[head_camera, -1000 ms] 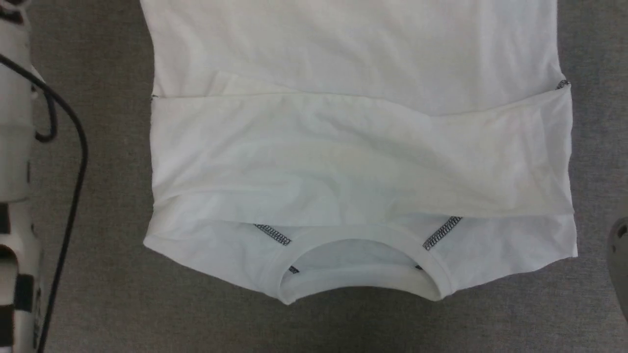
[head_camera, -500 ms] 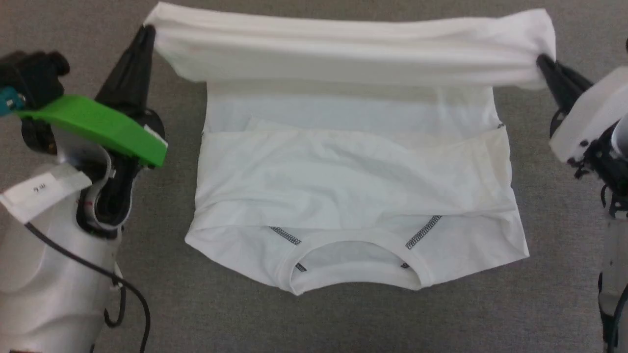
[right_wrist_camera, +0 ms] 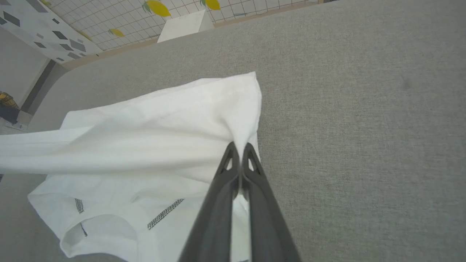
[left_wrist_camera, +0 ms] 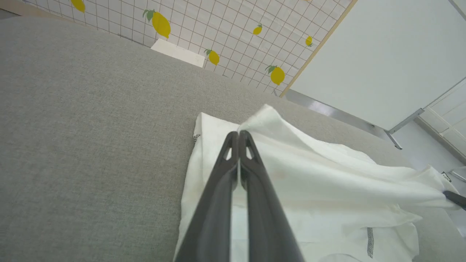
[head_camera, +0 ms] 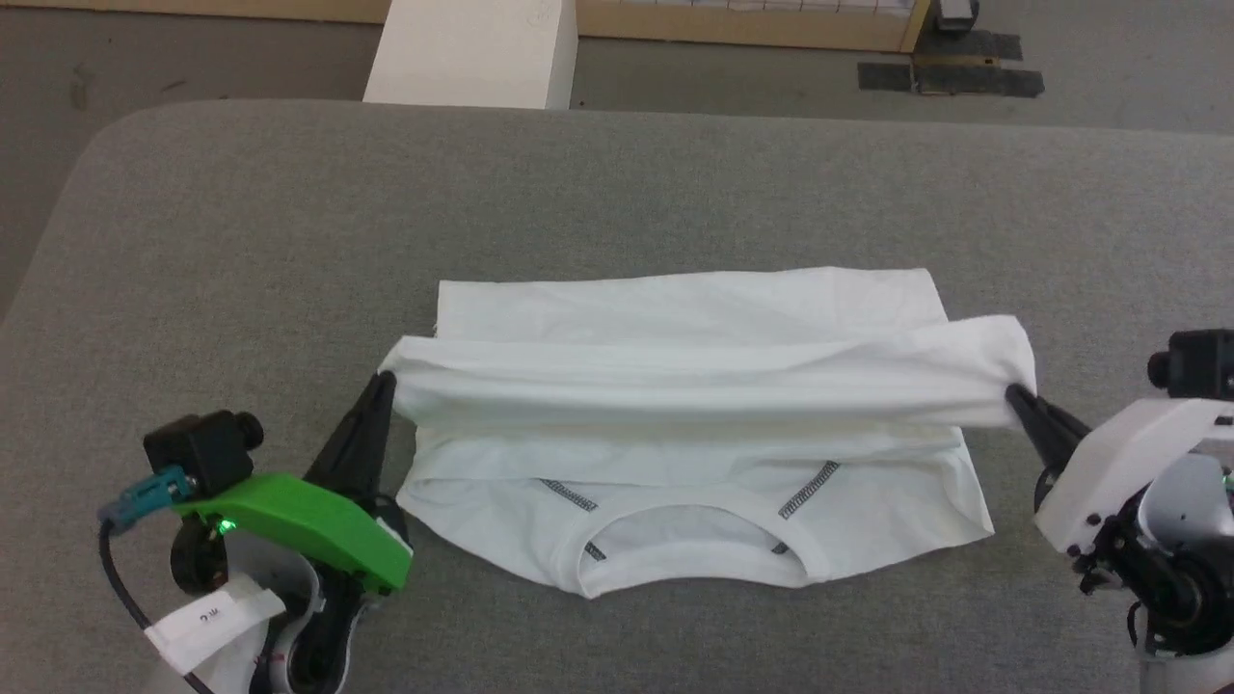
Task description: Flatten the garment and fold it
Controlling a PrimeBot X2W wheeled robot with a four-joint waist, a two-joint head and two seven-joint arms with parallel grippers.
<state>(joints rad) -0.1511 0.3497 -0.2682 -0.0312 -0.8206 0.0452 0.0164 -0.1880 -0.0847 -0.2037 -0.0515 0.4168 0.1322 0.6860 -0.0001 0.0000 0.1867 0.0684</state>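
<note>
Garment (head_camera: 694, 318) thin, limp, light, likely sagging between holds; left tool (head_camera: 386, 378) and right tool (head_camera: 1012, 393) each pinch one end of the lifted fold, sensible grip points.

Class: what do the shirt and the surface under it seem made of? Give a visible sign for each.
Garment: thin, soft white fabric, likely cotton knit, matte; it sags and creases. Tabletop: seemingly grey woven cloth cover, matte; fine weave shows.

White shirt (head_camera: 694, 424), partly folded
Collar faces the near edge of the tabletop (head_camera: 241, 241); a raised fold stretches taut across it.
</note>
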